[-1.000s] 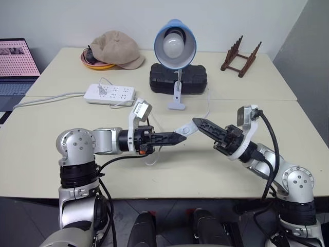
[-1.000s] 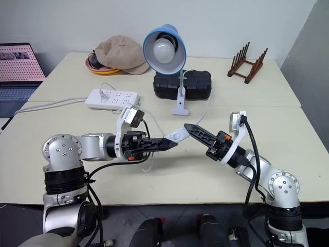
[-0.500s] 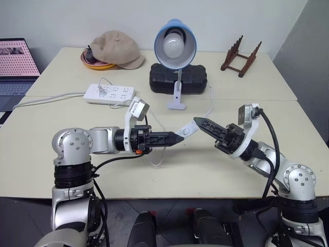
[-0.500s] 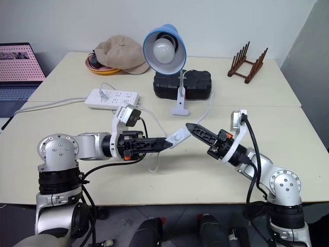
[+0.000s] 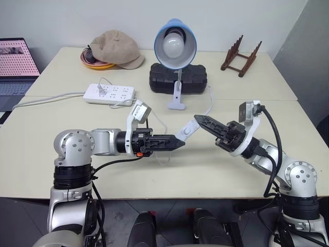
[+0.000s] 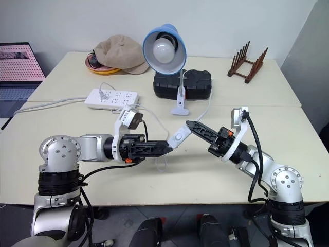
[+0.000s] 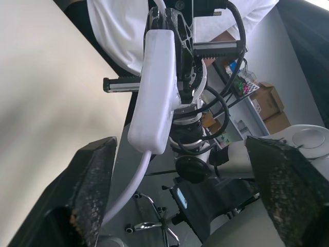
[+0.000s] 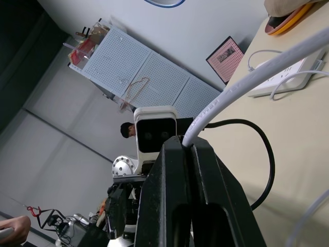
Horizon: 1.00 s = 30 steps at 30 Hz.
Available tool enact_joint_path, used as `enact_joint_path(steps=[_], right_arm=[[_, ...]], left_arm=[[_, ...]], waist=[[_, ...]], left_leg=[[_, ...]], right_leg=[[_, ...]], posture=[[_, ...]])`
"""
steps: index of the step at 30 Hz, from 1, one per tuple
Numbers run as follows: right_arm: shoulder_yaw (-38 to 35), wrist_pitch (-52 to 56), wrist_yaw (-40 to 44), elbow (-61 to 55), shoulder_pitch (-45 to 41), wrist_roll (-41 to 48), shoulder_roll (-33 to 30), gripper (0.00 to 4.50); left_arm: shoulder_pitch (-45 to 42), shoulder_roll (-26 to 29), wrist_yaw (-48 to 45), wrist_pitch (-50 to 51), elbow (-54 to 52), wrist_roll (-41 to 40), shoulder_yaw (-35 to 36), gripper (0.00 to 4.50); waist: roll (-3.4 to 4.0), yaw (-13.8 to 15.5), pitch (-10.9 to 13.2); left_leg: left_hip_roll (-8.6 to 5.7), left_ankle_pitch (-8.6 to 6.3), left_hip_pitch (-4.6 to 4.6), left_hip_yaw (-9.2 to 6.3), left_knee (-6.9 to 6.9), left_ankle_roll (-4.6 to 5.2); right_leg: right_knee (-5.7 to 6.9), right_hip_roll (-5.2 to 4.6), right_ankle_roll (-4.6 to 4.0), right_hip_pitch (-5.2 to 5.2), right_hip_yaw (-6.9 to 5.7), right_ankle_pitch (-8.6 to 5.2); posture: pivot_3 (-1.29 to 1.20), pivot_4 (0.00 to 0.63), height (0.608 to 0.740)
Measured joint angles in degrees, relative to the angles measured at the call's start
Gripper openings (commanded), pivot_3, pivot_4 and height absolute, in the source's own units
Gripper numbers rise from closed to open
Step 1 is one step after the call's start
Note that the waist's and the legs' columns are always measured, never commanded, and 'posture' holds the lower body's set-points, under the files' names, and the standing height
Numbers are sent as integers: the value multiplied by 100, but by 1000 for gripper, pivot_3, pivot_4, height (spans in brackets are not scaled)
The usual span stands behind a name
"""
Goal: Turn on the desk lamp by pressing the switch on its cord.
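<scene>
Standing at the far middle of the table (image 5: 61, 123), the lamp (image 5: 175, 46) is unlit. Nearer, the right gripper (image 5: 198, 119) pinches the cord (image 5: 208, 109) beside the raised switch (image 5: 187, 131); the left gripper (image 5: 180, 143) gapes just left.

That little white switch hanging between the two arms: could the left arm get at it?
Probably yes. The switch hangs right at the open left gripper, held up by its cord in the right gripper; nothing lies between.
</scene>
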Motion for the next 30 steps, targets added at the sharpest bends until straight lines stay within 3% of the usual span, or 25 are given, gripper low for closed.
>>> enact_joint_path(steps=[15, 21, 22, 24, 30], right_arm=[[2, 3, 1, -1, -9, 49, 4, 0], [3, 2, -1, -7, -10, 63, 3, 0], [2, 1, -3, -9, -9, 79, 3, 430], [2, -2, -3, -11, -7, 82, 0, 643], [23, 9, -95, -148, 150, 233, -51, 2041]], left_arm=[[-4, -5, 128, -27, 11, -131, 3, 369], [-3, -6, 143, -28, 11, -159, 4, 369], [-2, -6, 169, -31, 9, -183, 4, 369], [-1, -7, 202, -31, 2, -228, 3, 369], [-2, -19, 339, -99, 2, -247, 0, 369]], waist=[[0, 1, 0], [0, 1, 0], [0, 0, 0], [0, 0, 0], [0, 6, 0]], left_leg=[[0, 0, -2, 0, -2, 0], [0, 0, -2, 0, -3, 0], [0, 0, -2, 0, -3, 0], [0, 0, -3, 1, -3, 0], [0, 0, -4, 1, -3, 0]], right_leg=[[-2, 0, 0, -2, 0, 0], [-3, 0, 0, -3, 0, 0], [-3, 0, 0, -3, 0, 0], [-3, 0, 0, -3, 0, 0], [-4, -2, 0, -4, 0, 0]], posture=[[0, 150, 740], [0, 150, 740], [0, 150, 740], [0, 150, 740], [0, 150, 740]])
